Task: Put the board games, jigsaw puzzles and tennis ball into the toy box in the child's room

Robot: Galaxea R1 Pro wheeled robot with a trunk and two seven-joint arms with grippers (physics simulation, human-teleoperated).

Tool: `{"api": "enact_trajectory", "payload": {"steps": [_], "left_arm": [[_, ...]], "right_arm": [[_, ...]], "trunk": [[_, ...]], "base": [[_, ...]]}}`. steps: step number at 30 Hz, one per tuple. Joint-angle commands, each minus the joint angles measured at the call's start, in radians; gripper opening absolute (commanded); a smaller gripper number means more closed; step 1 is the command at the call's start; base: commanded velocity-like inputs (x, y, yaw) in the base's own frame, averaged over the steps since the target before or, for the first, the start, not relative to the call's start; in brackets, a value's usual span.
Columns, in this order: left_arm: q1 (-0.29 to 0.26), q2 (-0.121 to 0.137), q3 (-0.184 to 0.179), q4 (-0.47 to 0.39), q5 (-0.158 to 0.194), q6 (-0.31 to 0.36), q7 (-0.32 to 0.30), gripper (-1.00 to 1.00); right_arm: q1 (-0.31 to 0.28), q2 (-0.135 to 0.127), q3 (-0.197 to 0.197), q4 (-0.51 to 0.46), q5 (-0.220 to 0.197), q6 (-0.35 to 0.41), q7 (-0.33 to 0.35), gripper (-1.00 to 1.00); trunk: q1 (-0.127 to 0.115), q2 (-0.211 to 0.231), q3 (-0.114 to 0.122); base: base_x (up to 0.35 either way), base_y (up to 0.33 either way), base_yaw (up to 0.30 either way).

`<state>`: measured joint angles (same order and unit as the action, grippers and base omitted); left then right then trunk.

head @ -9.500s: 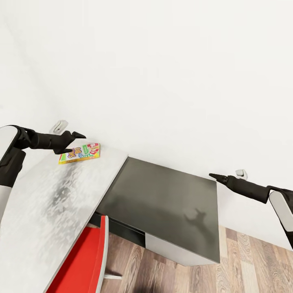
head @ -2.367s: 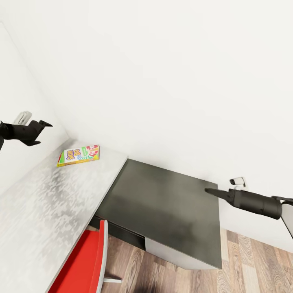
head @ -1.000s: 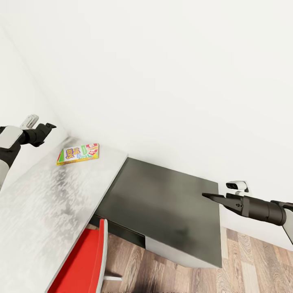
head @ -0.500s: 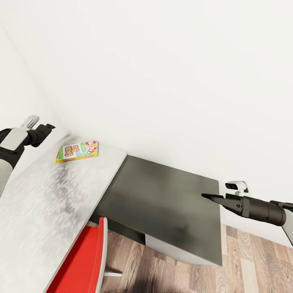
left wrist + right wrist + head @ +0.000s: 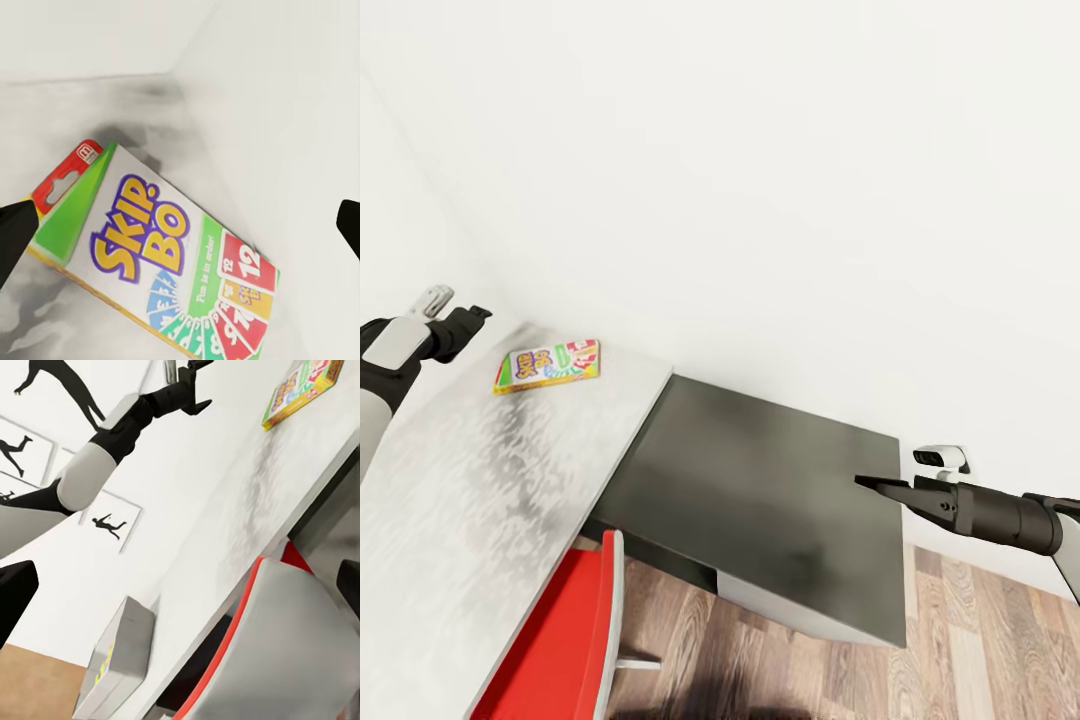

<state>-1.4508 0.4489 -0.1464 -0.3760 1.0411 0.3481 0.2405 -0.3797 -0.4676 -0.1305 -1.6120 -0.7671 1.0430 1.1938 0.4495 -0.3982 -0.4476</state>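
Skip-Bo's flat white-and-green board game box [image 5: 548, 366] lies on your long light-grey desk top [image 5: 480, 500], your left gripper [image 5: 180, 225] spread wide above it, grasping nothing.

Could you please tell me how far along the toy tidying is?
Done: unclear, the light grey plastic toy box hides its contents. In hand: nothing; the open left end effector hovers by the white-and-green Skip-Bo game box, lying on the light-grey desk top. Left: boxing it.
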Motion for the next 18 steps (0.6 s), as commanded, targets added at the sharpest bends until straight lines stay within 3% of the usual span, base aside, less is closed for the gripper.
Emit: {"api": "enact_trajectory", "payload": {"steps": [1, 18], "left_arm": [[-0.003, 0.001, -0.008, 0.003, 0.010, -0.007, 0.007, 1.00], [-0.027, 0.011, -0.007, 0.044, 0.008, -0.074, -0.001, 1.00]], "right_arm": [[-0.001, -0.001, 0.000, 0.000, 0.000, 0.004, 0.002, 1.00], [-0.001, 0.002, 0.001, 0.000, 0.005, 0.004, 0.000, 1.00]], "trunk": [[0.000, -0.002, -0.003], [0.000, -0.002, -0.031]], "base": [[0.000, 0.000, 0.000], [0.000, 0.000, 0.000]]}}
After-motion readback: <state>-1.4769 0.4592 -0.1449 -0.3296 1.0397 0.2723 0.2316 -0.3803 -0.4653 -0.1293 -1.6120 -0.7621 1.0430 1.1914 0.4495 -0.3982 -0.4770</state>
